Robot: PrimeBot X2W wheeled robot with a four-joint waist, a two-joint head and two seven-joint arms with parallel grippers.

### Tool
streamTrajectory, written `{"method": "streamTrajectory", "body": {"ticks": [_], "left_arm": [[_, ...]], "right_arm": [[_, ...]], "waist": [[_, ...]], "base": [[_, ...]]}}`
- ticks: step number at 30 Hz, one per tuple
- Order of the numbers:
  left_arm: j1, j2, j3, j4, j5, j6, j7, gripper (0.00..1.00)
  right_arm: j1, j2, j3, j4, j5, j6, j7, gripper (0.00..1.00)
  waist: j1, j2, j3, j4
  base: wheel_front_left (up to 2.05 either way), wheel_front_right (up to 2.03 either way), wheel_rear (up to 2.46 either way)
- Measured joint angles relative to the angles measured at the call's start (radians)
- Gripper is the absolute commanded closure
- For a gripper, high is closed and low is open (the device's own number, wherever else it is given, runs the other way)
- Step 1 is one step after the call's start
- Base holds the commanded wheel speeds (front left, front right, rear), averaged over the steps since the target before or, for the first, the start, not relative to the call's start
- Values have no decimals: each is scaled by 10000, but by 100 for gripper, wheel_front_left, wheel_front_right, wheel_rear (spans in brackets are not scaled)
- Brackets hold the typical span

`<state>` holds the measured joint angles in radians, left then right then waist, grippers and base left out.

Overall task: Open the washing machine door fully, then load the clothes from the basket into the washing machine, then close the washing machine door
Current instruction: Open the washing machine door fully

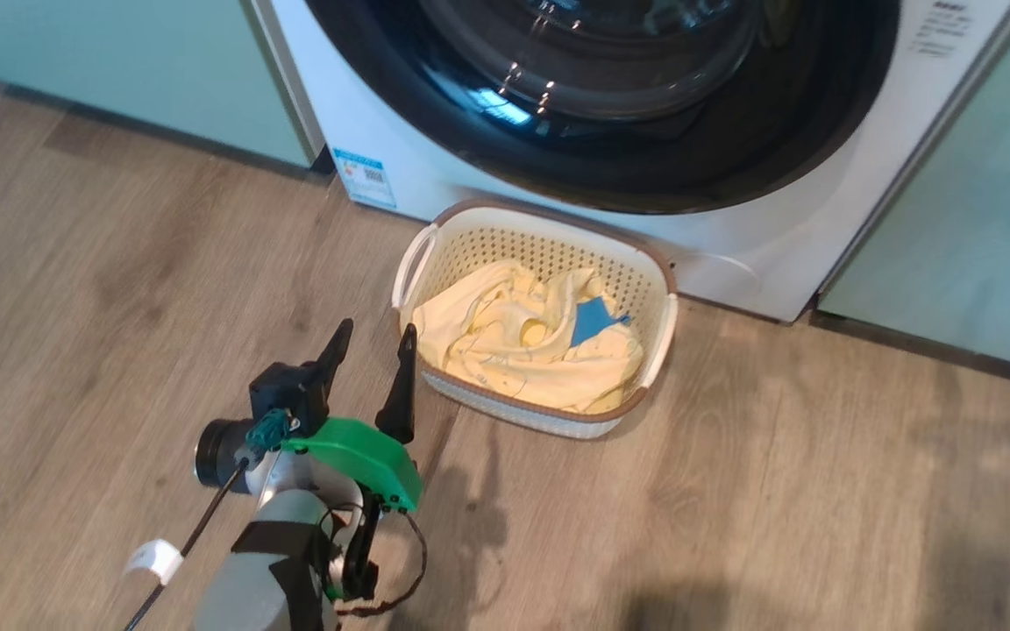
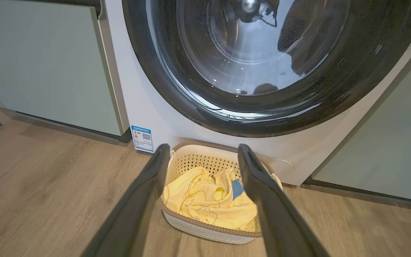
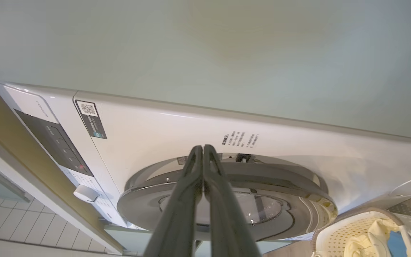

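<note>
Left gripper (image 1: 377,331) jaws apart and empty, low over the wood floor (image 1: 119,263) just left of the basket (image 1: 518,250). The clothes (image 1: 514,342) are piled inside the basket, which sits close against the washing machine (image 1: 422,188) front, with open floor on either side. Right gripper (image 3: 203,148) fingers pressed together, tips at the washing machine door (image 3: 298,200) rim, contact unclear

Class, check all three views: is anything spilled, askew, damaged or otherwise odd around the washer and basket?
Nothing stands out. The basket sits upright on the floor before the washing machine, the clothes all inside it, none spilled.
</note>
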<state>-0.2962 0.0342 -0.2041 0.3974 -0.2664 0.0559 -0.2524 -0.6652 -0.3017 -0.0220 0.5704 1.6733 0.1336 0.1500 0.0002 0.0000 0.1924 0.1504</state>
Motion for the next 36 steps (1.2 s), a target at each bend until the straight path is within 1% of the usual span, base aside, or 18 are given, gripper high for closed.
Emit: {"method": "streamTrajectory", "body": {"ticks": [9,15,23,28,36], "left_arm": [[-188,0,-291,-92,-270,102,0,0],[-265,0,-504,-138,-374,203,-2,0],[-565,-4,-779,-301,-610,368,-2,0],[-565,-10,-984,-322,-711,464,-2,0],[-702,-10,-1026,-410,-782,575,-2,0]], "right_arm": [[-1596,-307,165,1233,105,-2,1427,100],[-2469,-403,280,2010,75,-2,2075,100],[-3403,-650,571,2754,-221,-2,2644,100],[-3886,-686,840,3060,-477,-2,2953,100],[-4554,-694,1149,3582,-838,-2,3083,100]], "waist": [[-2,0,508,434],[-1,0,785,661],[-1,0,1160,994],[-1,0,1352,1181],[-1,0,1625,1425]], "base": [[0,0,0],[0,0,0],[0,0,0],[0,0,0],[0,0,0]]}}
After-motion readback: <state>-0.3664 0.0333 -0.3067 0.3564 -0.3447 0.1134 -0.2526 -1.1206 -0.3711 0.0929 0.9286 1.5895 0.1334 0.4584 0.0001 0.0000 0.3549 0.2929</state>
